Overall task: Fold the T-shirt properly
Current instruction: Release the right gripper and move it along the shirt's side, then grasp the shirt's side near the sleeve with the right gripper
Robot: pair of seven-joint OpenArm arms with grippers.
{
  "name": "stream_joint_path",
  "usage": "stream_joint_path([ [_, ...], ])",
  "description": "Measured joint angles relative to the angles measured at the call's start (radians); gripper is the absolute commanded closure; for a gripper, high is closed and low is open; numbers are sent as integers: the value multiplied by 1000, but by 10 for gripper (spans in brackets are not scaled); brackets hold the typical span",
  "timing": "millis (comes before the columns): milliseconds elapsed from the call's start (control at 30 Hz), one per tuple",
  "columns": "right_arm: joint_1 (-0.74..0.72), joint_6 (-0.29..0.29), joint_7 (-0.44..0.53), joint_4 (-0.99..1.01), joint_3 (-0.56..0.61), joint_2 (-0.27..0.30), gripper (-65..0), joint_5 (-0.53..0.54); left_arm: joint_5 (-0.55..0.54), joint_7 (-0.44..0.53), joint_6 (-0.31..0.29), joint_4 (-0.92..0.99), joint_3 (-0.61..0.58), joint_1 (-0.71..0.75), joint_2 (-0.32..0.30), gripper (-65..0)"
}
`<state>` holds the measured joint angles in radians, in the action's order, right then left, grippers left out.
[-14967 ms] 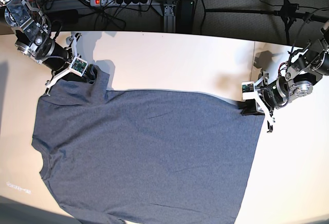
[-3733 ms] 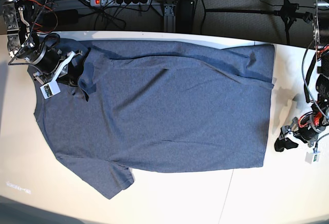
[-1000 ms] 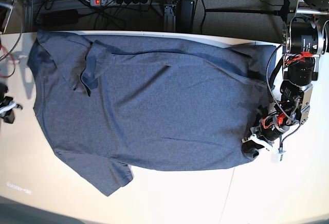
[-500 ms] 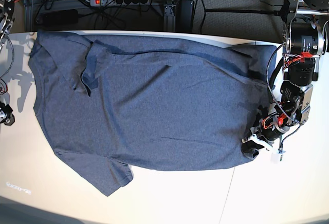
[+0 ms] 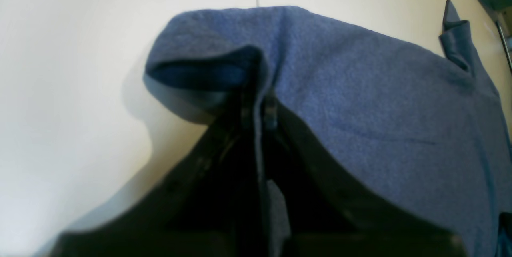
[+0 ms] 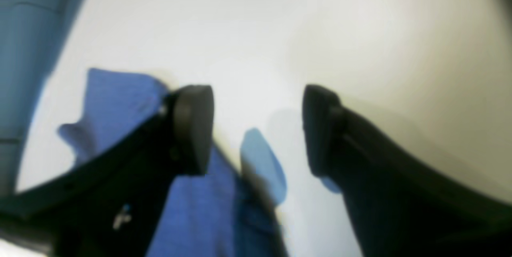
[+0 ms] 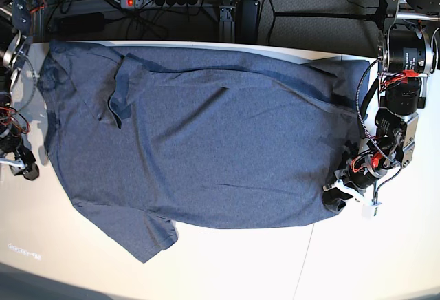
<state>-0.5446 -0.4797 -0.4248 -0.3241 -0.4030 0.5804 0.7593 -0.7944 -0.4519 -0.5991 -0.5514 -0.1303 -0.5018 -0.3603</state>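
The dark blue-grey T-shirt (image 7: pixel 206 142) lies spread on the white table (image 7: pixel 227 265), collar end at the left, hem at the right, one sleeve folded inward near the top left. My left gripper (image 7: pixel 335 202) is at the hem's lower right corner, shut on a fold of the T-shirt (image 5: pixel 360 109); the left wrist view shows the left gripper (image 5: pixel 258 113) pinching the cloth. My right gripper (image 7: pixel 27 171) hovers just off the shirt's left edge. In the right wrist view the right gripper (image 6: pixel 256 129) stands open over bare table, with blue cloth (image 6: pixel 112 101) beside its left finger.
A power strip (image 7: pixel 161 0) and cables lie on the floor behind the table. A dark stand (image 7: pixel 385 14) reaches across the floor at the back right. A thin seam (image 7: pixel 306 259) runs through the tabletop near the front.
My right gripper has come down and inward along the table's left side, closer to the shirt's edge. The left gripper and the shirt have not moved.
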Motion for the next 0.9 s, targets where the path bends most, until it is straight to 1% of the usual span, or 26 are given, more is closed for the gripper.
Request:
stream_joint_path([
  [133,-14,-4,13,-4,-1,-33,-360,-63,0,-1,0,0,0,0,0,0],
  [200,-31,-7,11,-4,3,-40,-360,-124,0,-1,-1,0,0,0,0,0],
  [267,-49,-7,11,-4,46,-41,-360,-162,0,-1,-1,0,0,0,0,0],
  [367,-85,-6,11,-4,157,-41,-360,-224,-1,-5,-3,0,0,0,0,0],
  [500,-130,-6,4,-5,322,-47,-360,-239,-1,-8,-4,0,0,0,0,0],
  [633,-157,-6,-5,-6,435,-55,-360,-241,-3,-8,-5,0,0,0,0,0],
  [733,-169,-8,-6,-6,471,-66,-360,-242,-2,-8,-5,0,0,0,0,0],
  [900,-170,-27,-33,-9,473,-103,-360,-239,-2,-8,-5,0,0,0,0,0],
])
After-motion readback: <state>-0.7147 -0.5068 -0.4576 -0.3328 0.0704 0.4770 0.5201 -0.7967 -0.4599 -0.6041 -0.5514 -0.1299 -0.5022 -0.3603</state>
